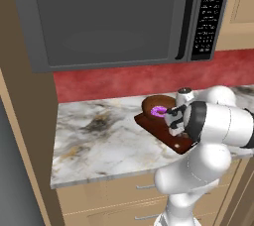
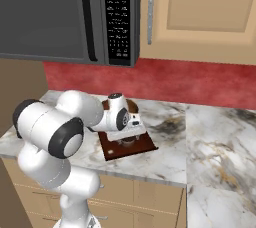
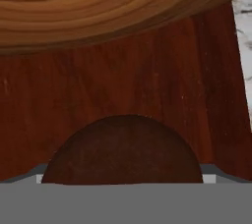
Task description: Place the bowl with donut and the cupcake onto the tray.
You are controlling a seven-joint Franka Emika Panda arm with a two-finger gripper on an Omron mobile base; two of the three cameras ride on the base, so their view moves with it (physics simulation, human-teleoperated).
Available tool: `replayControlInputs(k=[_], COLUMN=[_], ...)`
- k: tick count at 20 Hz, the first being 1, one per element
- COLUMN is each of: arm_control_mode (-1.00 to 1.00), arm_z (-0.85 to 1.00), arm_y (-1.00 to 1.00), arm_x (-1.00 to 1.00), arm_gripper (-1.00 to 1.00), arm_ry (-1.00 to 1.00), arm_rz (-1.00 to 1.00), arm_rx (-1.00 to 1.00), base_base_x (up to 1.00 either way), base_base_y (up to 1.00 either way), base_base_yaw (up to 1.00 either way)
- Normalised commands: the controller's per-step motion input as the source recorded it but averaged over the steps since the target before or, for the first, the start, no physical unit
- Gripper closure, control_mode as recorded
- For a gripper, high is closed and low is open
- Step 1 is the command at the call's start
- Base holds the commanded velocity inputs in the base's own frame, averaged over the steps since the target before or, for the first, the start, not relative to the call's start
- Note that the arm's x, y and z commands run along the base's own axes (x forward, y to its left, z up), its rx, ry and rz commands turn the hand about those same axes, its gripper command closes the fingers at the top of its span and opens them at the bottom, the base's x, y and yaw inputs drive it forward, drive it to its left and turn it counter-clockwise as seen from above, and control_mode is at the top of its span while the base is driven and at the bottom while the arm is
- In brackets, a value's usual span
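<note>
The brown wooden bowl (image 1: 150, 104) sits on the far end of the dark reddish tray (image 1: 161, 131), with the purple-iced donut (image 1: 159, 111) inside it. My gripper (image 1: 174, 121) hangs low over the tray's middle, just in front of the bowl. In the hand view the cupcake (image 3: 123, 149) bulges up between the jaws, its dark rounded top showing between the fingertips, and the tray (image 3: 147, 70) and bowl wall (image 3: 98, 7) lie right behind it. From the right base view the cupcake (image 2: 127, 142) is a dark lump under the gripper (image 2: 129, 133), at or just above the tray (image 2: 146, 145).
The tray lies near the front edge of a marble counter (image 1: 94, 136) with a red backsplash (image 1: 109, 84). A dark microwave (image 1: 114, 17) hangs above. A tall wooden panel (image 1: 25, 121) bounds the counter's left end. Open counter stretches to the right (image 2: 220, 142).
</note>
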Motion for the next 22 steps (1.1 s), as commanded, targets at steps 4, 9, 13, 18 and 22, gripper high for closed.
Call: replayControlInputs(k=[4,9,13,18,22], arm_control_mode=[-1.0,-1.0,-1.0,-1.0,-1.0], arm_z=[0.56,0.48,0.42,0.59,0.34], arm_y=[0.0,0.0,0.16,0.22,0.42], arm_x=[-0.06,-0.1,-0.12,-0.3,-0.44], arm_gripper=[-1.0,-1.0,-1.0,-1.0,-1.0], arm_ry=[0.0,0.01,0.05,0.05,0.0], arm_rz=[-0.02,-0.04,-0.06,-0.11,-0.13], arm_rx=[0.01,0.01,0.02,0.08,0.03], base_base_x=[0.0,0.0,0.0,0.0,0.0], base_base_y=[0.0,0.0,0.0,0.0,0.0], base_base_yaw=[0.0,0.0,0.0,0.0,0.0])
